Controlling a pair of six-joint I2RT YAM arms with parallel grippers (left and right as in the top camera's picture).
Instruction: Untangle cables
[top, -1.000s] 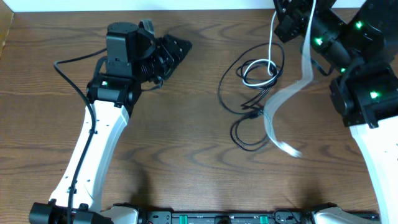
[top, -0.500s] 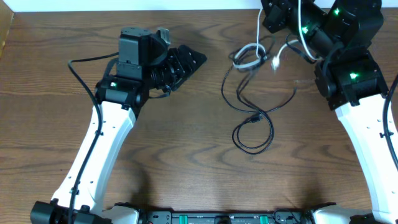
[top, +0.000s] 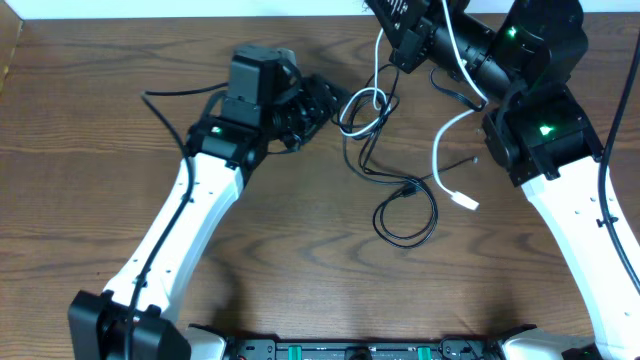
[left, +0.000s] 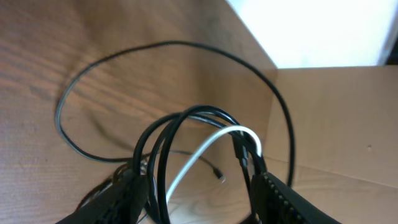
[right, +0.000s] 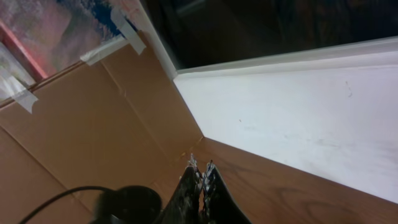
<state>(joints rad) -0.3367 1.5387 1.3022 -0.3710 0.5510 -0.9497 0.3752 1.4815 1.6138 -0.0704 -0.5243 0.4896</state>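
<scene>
Reaching from the near left edge of the counter, the left arm slants up and inward, its wrist bent toward the middle, so that the left fingers meet the knot of cables. Those fingers stand apart, one on each side of several upright black loops and one strand of the white cable (the loops lean against the right-hand pad in the wrist view, but nothing looks pinched). The right arm rises from the near right, folds back at the elbow and extends left along the far edge, above the tangle's upper end. The right fingers are pressed tight together. From overhead the white cable climbs from the knot up to them, then drapes across the arm and runs down to its white plug, right of the black cables. One black loop lies flat on the counter below the knot, well apart from both sets of fingers. A white wall stands beyond the counter's far edge.
</scene>
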